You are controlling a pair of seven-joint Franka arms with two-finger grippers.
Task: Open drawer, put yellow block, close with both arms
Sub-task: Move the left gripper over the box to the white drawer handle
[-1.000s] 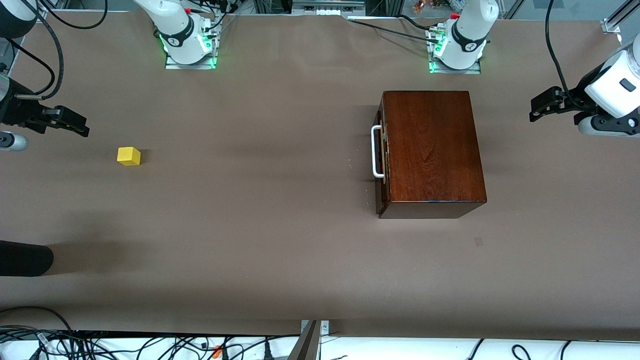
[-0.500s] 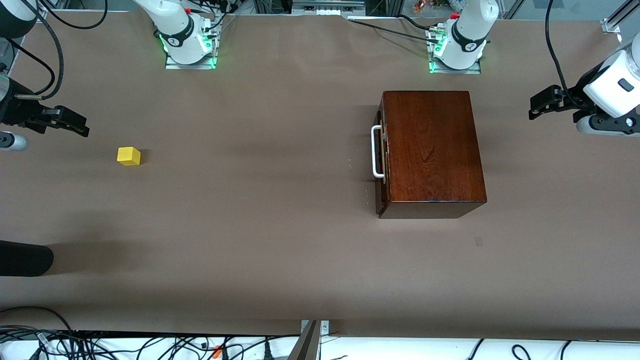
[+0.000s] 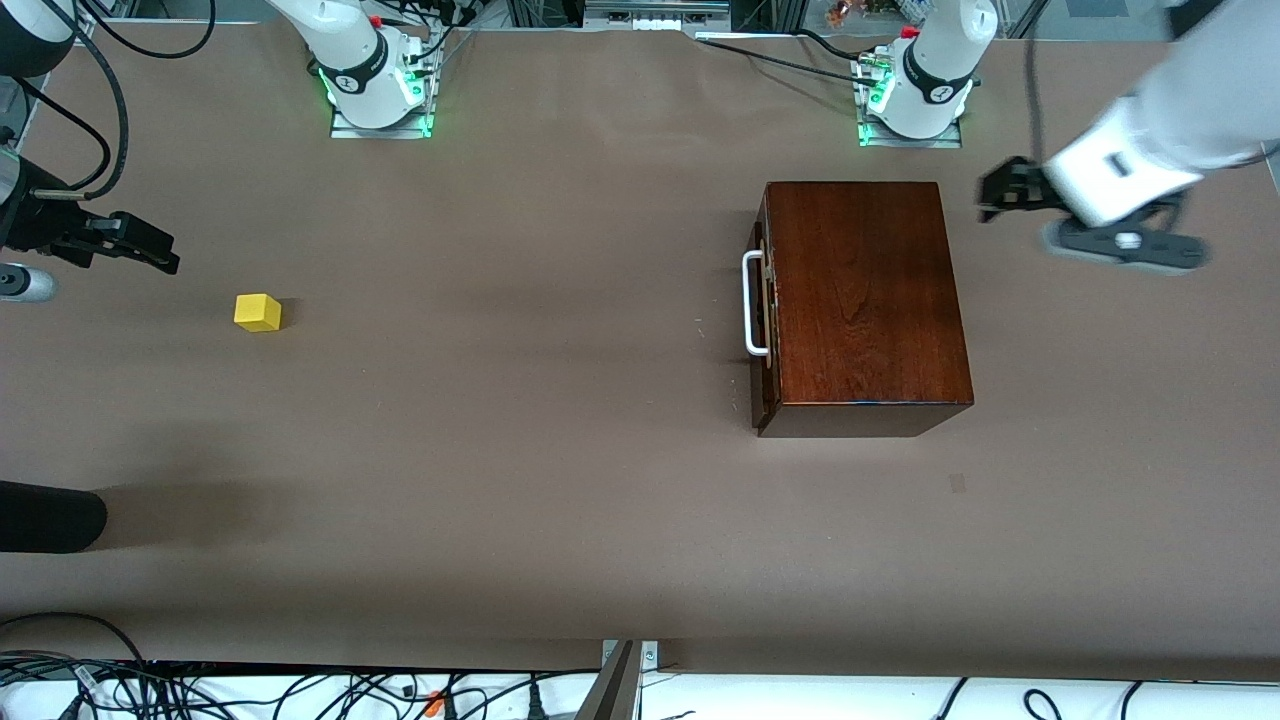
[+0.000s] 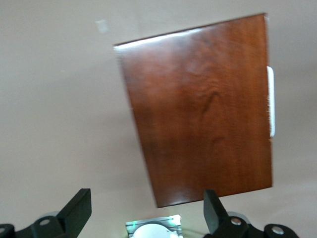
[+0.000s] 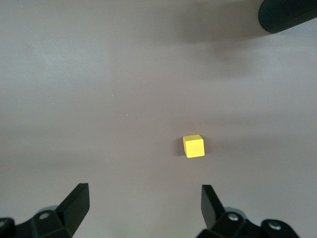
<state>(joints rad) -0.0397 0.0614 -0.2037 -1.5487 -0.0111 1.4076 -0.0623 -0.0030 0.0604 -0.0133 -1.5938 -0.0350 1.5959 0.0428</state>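
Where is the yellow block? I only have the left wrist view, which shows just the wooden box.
Observer: The yellow block sits on the table toward the right arm's end, apart from the box.
Operator: Is the right gripper holding it?
Observer: No. The right gripper is open and empty, above the table near the block.
Operator: And the drawer?
Observer: The drawer looks shut, its white handle untouched; the left gripper is open.

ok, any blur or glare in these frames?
Front view: the left hand and its arm are motion-smeared; the yellow block and wooden box are crisp. Left wrist view: soft overall, with a glare streak along the box's edge. Right wrist view: sharp.
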